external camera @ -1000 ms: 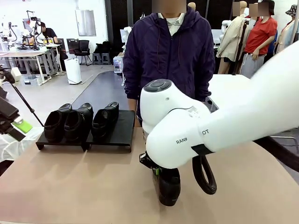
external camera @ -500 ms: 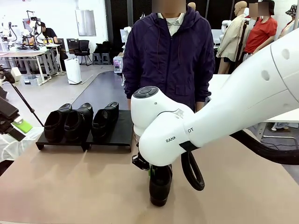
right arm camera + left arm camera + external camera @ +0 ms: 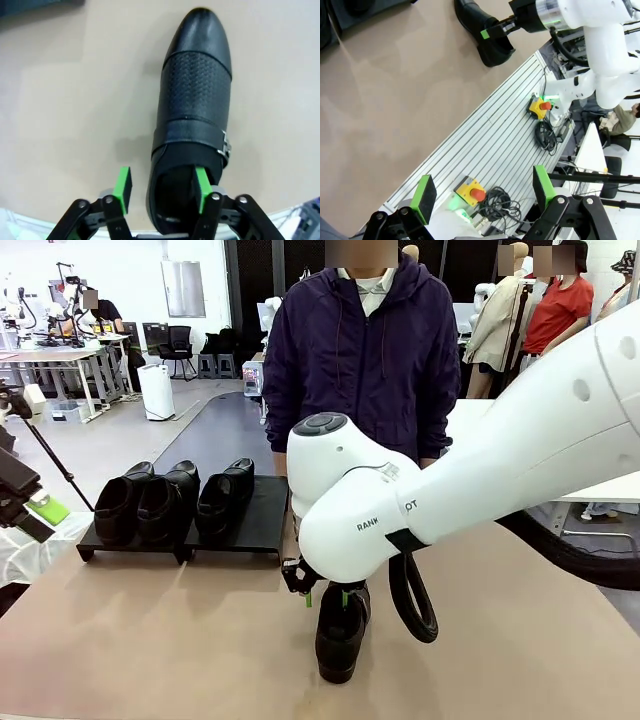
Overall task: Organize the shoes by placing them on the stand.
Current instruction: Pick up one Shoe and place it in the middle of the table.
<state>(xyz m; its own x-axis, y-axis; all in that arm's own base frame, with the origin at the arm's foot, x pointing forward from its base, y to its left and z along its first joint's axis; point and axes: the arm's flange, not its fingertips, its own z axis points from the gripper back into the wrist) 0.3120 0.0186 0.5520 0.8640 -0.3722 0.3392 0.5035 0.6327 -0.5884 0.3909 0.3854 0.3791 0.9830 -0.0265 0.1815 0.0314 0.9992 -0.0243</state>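
Three black shoes sit side by side on the low black stand at the table's far left. The fourth shoe lies flat on the tan table, heel toward me. My right gripper is at its heel, open. One green pad is at the shoe's opening and the other stands outside its side wall, with a strip of table showing between. My left gripper hangs open off the table's left edge, holding nothing.
A person in a purple jacket stands at the far side behind the stand. The right end of the stand's top is bare. Past the near table edge, a slotted metal base carries yellow stop buttons and cables.
The right arm and the fourth shoe shifted left toward the table's middle. The shoe now lies a little longer toward me. The arm's big joint rose slightly. The left arm has not moved.
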